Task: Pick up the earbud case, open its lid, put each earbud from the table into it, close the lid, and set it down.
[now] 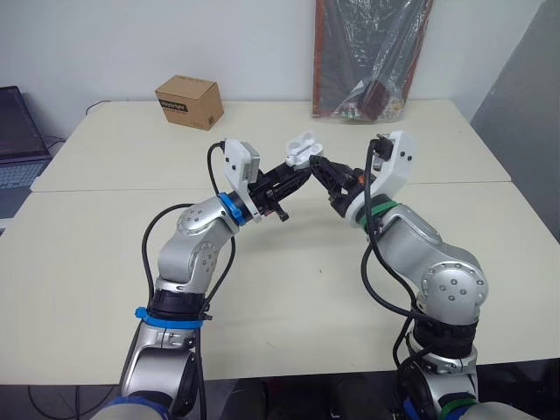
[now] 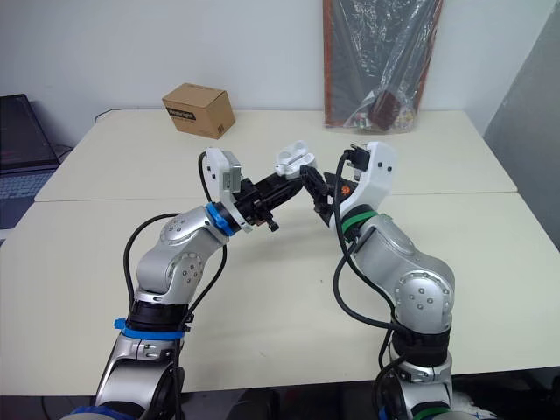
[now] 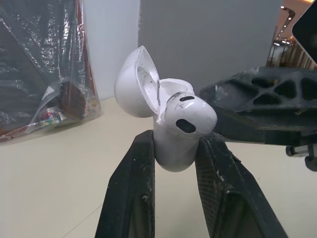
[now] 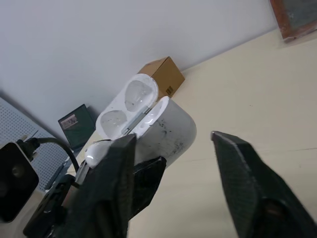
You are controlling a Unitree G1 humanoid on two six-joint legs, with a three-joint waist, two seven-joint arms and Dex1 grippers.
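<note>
My left gripper (image 1: 296,178) is shut on the white earbud case (image 1: 303,150) and holds it in the air over the middle of the table (image 1: 289,289). The case's lid (image 3: 133,82) stands open. One white earbud (image 3: 190,117) sits in the case's mouth, tilted and standing proud of the rim. My right gripper (image 1: 324,171) is right beside the case on its right. In the right wrist view that gripper (image 4: 173,140) is open, with the case (image 4: 171,130) just beyond the gap between its fingers. One of its black fingers (image 3: 262,109) nearly touches the earbud.
A brown cardboard box (image 1: 189,101) stands at the table's far left. A plastic-wrapped dark board (image 1: 372,52) leans on the wall just right of centre. A laptop (image 1: 17,140) sits off to the left. A seam (image 1: 131,190) runs across the table.
</note>
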